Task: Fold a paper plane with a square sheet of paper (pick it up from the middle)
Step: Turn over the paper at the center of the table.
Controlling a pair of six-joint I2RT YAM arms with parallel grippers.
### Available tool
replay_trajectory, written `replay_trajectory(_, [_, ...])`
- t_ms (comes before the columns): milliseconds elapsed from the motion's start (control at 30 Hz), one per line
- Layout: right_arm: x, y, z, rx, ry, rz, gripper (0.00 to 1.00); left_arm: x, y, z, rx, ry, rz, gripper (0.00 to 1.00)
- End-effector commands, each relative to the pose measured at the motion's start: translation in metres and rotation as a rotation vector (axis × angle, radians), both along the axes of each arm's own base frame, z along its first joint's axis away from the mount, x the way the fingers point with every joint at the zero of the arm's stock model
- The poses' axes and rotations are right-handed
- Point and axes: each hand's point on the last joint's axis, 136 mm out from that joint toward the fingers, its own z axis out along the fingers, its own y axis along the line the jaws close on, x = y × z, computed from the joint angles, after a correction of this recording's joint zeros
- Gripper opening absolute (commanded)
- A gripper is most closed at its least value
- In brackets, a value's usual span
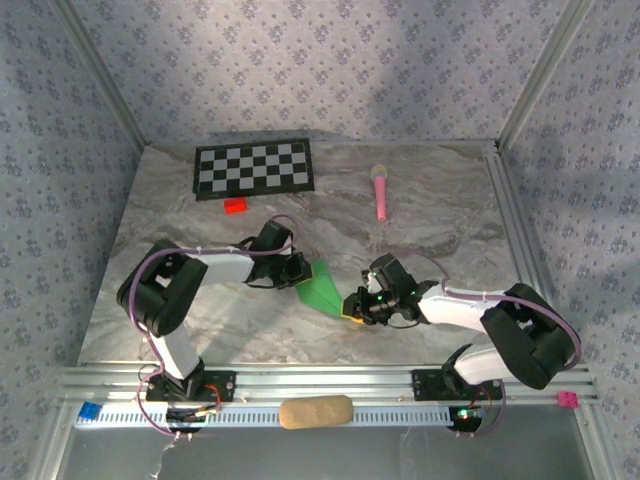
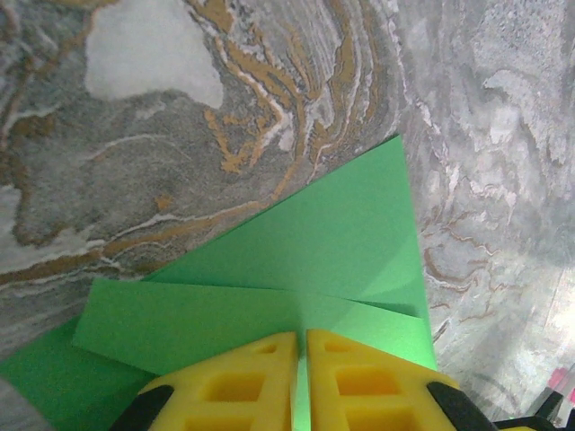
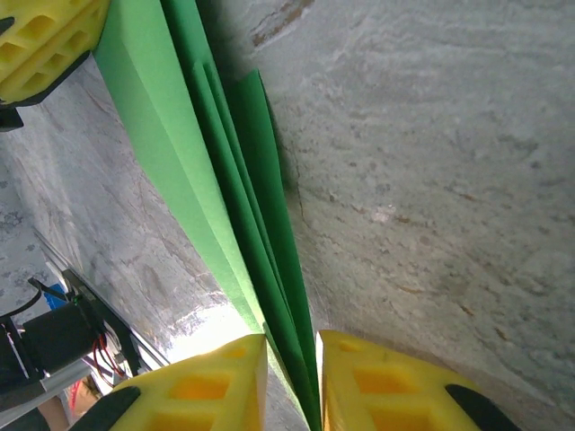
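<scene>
a folded green paper (image 1: 322, 286) sits mid-counter (image 1: 450, 225) between two arms, the left tool (image 1: 300, 272) at its upper left edge, the right tool (image 1: 352, 306) at its lower right tip. farther back lie a checkerboard (image 1: 253, 168), a red block (image 1: 236, 206) and a pink toy microphone (image 1: 381, 190).

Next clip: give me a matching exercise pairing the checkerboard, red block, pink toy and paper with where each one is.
1. checkerboard
2. red block
3. pink toy
4. paper

a. mid-table, folded
b. far side, left of centre
c. far side, right of centre
d. just in front of the checkerboard

Pairs: 1-b, 2-d, 3-c, 4-a
</scene>
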Motion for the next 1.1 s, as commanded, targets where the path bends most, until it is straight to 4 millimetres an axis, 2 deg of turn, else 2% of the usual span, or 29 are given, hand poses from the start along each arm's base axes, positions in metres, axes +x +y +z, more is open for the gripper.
replay_trajectory(0, [0.0,-0.002,0.001,0.009,-0.011,0.003,0.2,-0.007,0.011,-0.01,0.035,0.035,0.025,0.15])
replay_trajectory(233, [-0.002,-0.003,0.001,0.018,-0.013,0.02,0.1,-0.004,0.008,0.004,-0.002,0.01,0.033,0.17])
replay_trajectory(467, [0.003,-0.011,0.015,-0.012,-0.069,0.036,0.06,0.003,0.006,0.047,-0.07,-0.095,0.056,0.29])
replay_trajectory(667, [0.016,-0.029,0.043,-0.123,-0.195,0.052,0.06,0.003,0.027,0.089,-0.059,-0.236,0.111,0.42])
replay_trajectory(800, [0.027,-0.036,0.062,-0.171,-0.284,0.042,0.05,-0.001,0.044,0.109,-0.038,-0.31,0.144,0.45])
replay_trajectory(1067, [0.042,-0.048,0.091,-0.353,-0.466,0.07,0.06,-0.009,0.074,0.125,-0.015,-0.388,0.227,0.52])
